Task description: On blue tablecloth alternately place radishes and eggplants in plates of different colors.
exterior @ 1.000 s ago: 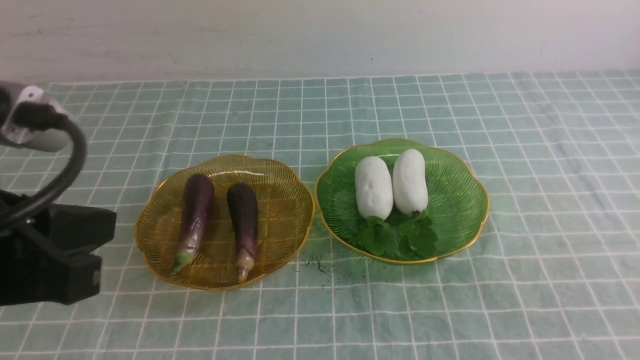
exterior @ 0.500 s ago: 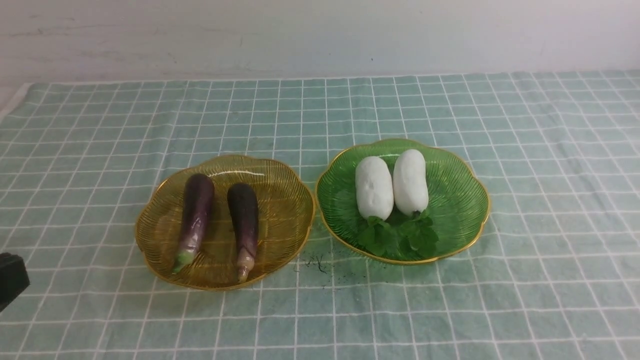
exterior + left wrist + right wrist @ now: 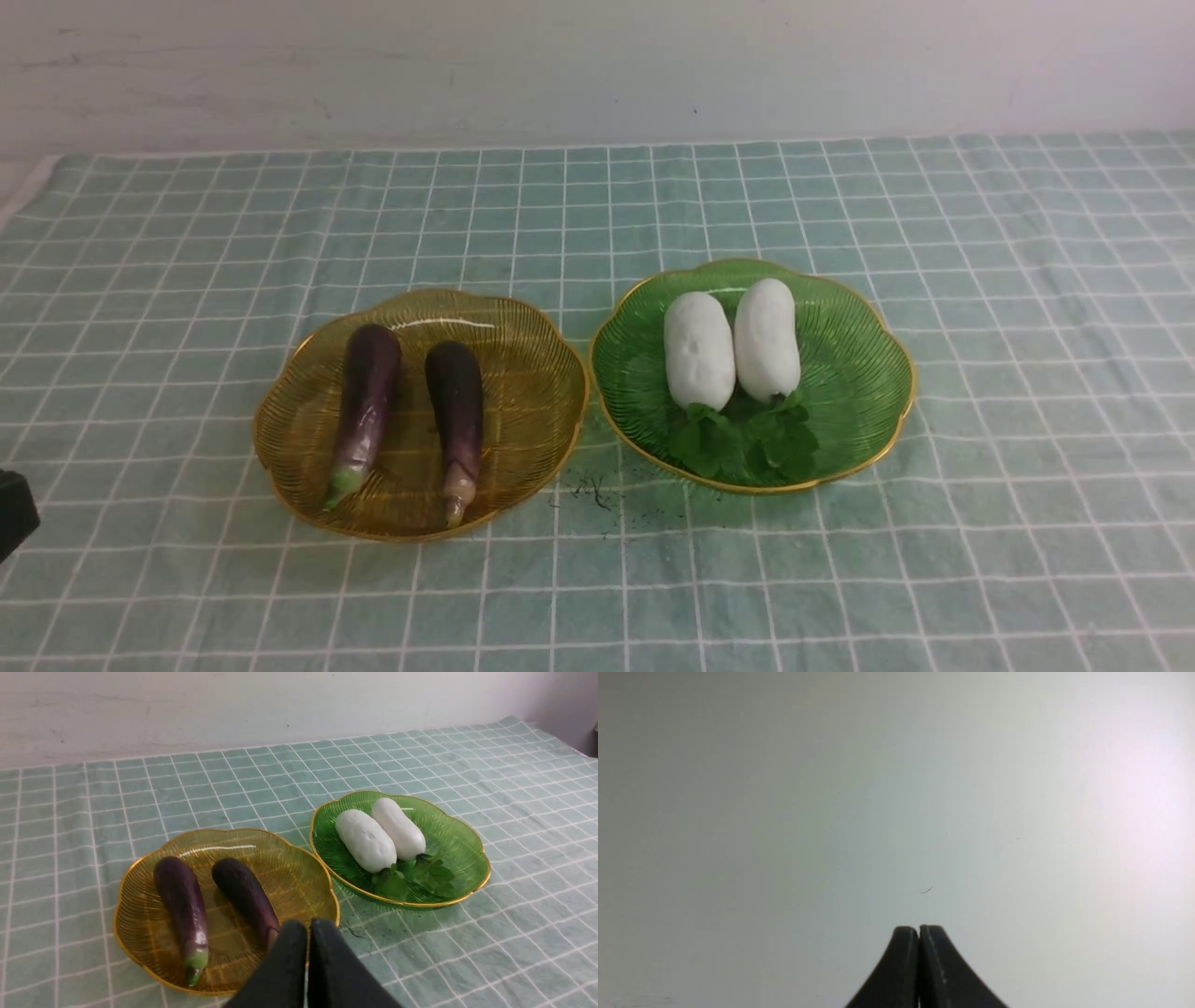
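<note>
On the blue tablecloth [image 3: 597,205] an amber plate [image 3: 532,327] holds two dark purple eggplants, one with a green tip [image 3: 364,401] and one with a tan tip [image 3: 456,411]. Beside it on the right, a green plate [image 3: 859,373] holds two white radishes [image 3: 697,350] [image 3: 766,338] with green leaves towards me. My left gripper [image 3: 308,926] is shut and empty, drawn back high above the table, well to the left of the amber plate; only a black corner of it [image 3: 11,523] shows at the front view's left edge. My right gripper [image 3: 919,929] is shut, empty, facing a blank pale surface.
A pale wall [image 3: 597,65] runs behind the cloth. Dark specks [image 3: 593,490] lie on the cloth between the two plates, near their front edges.
My left arm has pulled back out of the front view to the left, leaving only a small black corner showing. The plates and vegetables have not moved.
</note>
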